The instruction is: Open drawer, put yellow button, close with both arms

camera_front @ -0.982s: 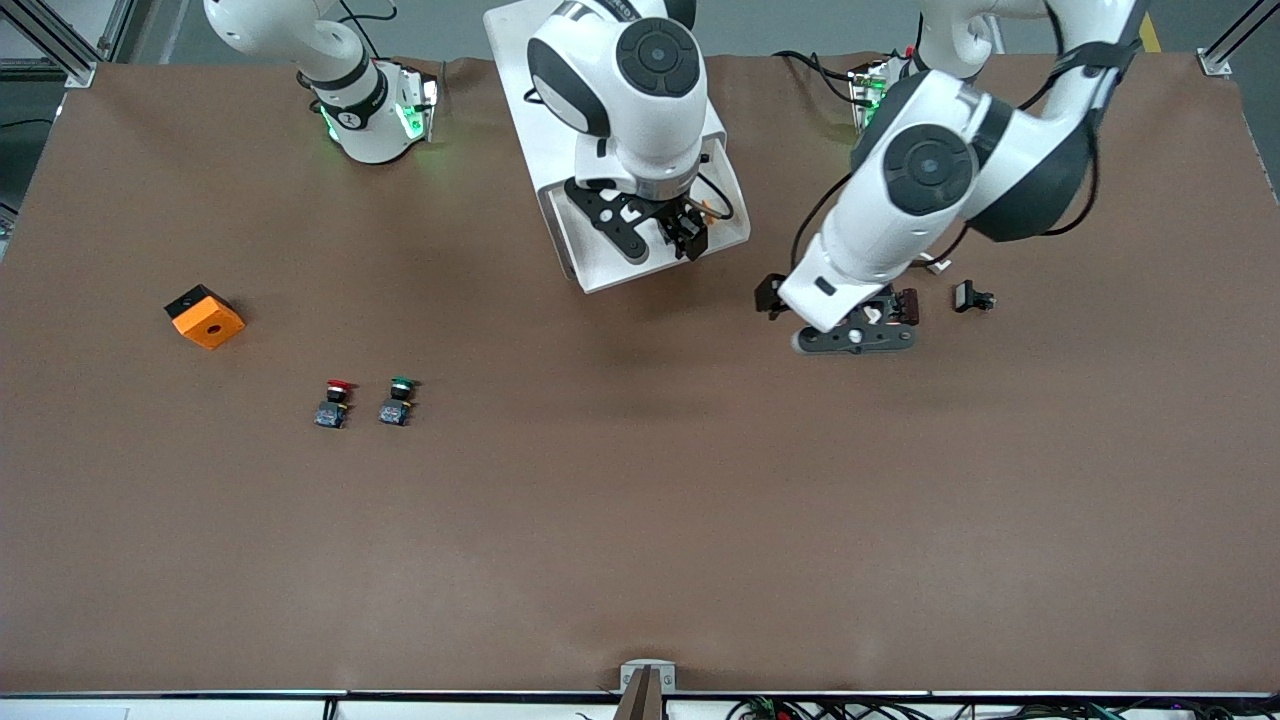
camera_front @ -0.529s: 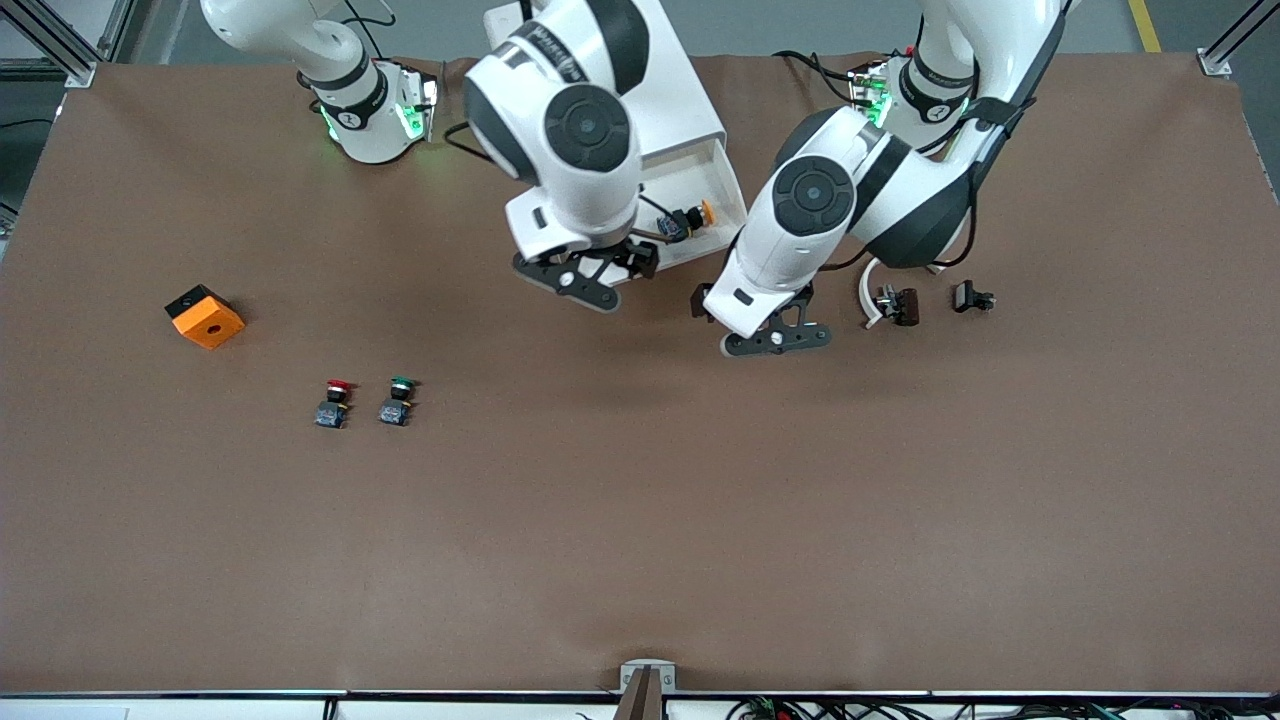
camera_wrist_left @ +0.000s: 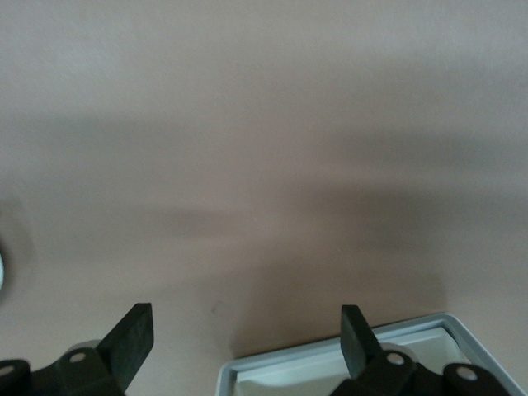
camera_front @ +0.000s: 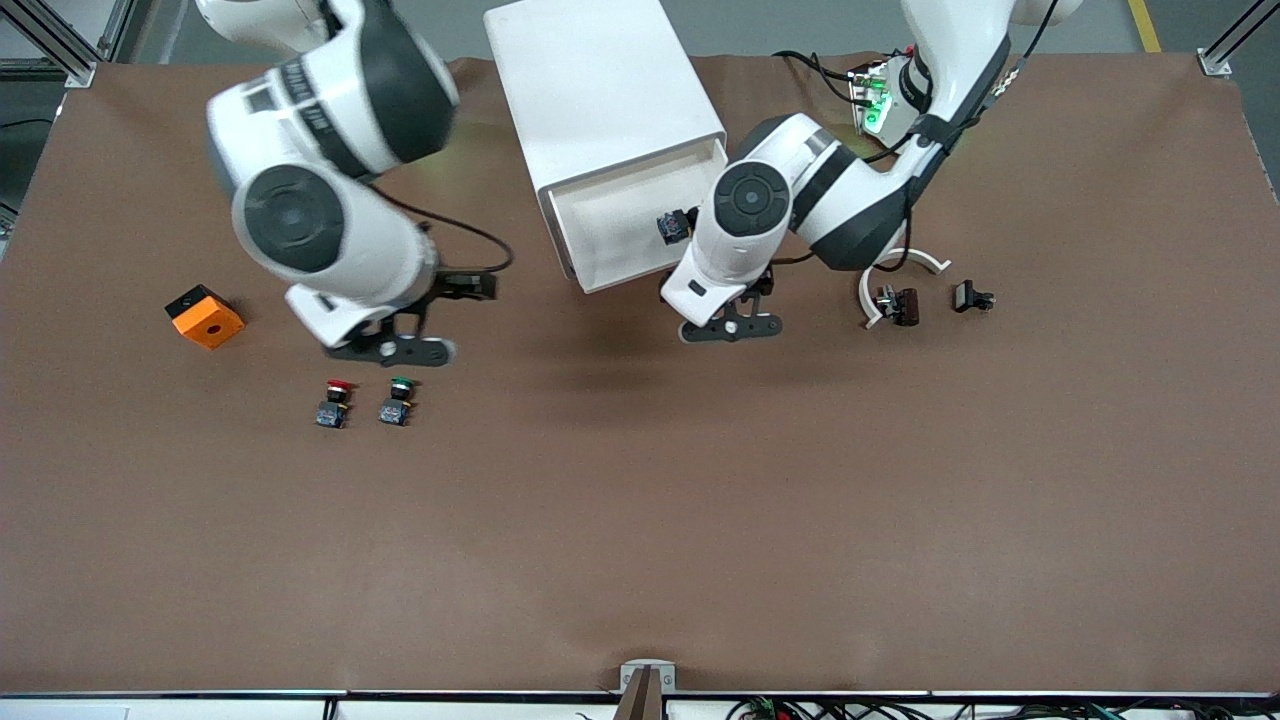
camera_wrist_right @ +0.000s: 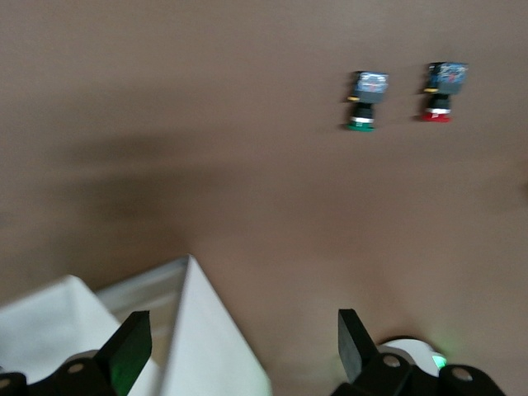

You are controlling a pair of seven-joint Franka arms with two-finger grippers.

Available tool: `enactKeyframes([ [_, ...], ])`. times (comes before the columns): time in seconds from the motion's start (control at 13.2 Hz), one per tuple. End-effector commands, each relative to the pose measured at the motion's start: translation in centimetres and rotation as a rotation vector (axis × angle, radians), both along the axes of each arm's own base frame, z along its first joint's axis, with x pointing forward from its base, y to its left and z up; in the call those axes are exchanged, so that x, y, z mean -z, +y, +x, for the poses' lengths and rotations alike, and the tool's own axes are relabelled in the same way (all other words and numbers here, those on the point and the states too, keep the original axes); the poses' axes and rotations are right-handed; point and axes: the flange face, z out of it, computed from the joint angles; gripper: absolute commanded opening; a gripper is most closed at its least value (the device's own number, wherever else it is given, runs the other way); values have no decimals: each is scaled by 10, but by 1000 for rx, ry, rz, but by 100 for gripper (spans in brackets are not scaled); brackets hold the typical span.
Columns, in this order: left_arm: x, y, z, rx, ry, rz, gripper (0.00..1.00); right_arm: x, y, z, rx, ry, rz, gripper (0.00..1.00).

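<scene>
The white cabinet (camera_front: 600, 80) stands at the robots' edge of the table with its top drawer (camera_front: 610, 228) pulled open. The yellow button (camera_front: 673, 226) lies in the drawer at the left arm's end; only its black body and bluish base show, and the left arm hides the cap. My left gripper (camera_front: 730, 327) is open and empty over the table just in front of the drawer's corner; the drawer rim (camera_wrist_left: 330, 370) shows between its fingers (camera_wrist_left: 132, 334). My right gripper (camera_front: 392, 348) is open and empty over the table above the red and green buttons; its wrist view shows the cabinet (camera_wrist_right: 210, 346).
A red button (camera_front: 335, 400) and a green button (camera_front: 398, 399) stand side by side, also in the right wrist view as red (camera_wrist_right: 437, 91) and green (camera_wrist_right: 361, 99). An orange block (camera_front: 205, 316) lies toward the right arm's end. Small black parts (camera_front: 897, 305) (camera_front: 972, 297) lie toward the left arm's end.
My right gripper has left the drawer and swung toward the right arm's end, over the red and green buttons; the yellow button stays in the drawer. My left gripper moved toward the drawer's front corner.
</scene>
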Motion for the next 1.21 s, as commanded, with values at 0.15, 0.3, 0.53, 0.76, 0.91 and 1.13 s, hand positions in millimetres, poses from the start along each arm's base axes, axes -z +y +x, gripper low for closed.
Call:
enactKeyframes([
  [0.15, 4, -38, -33, -109, 34, 9, 100, -19, -127, 24, -131, 40, 26, 100],
  [0.3, 3, -51, -47, -161, 88, -18, 100, -20, -168, 27, -154, 64, 23, 100],
  [0.53, 5, -65, -66, -187, 146, -28, 100, -19, -235, 33, -158, 71, 60, 100],
  [0.76, 7, -77, -85, -175, 181, -28, 100, -19, -268, 32, -136, 86, 74, 100],
  [0.91, 8, -83, -97, -183, 228, -26, 100, -39, -273, 26, -113, 43, 44, 100],
  [1.13, 11, -87, -109, -179, 278, -15, 100, -47, -273, 23, -95, 33, 14, 100],
])
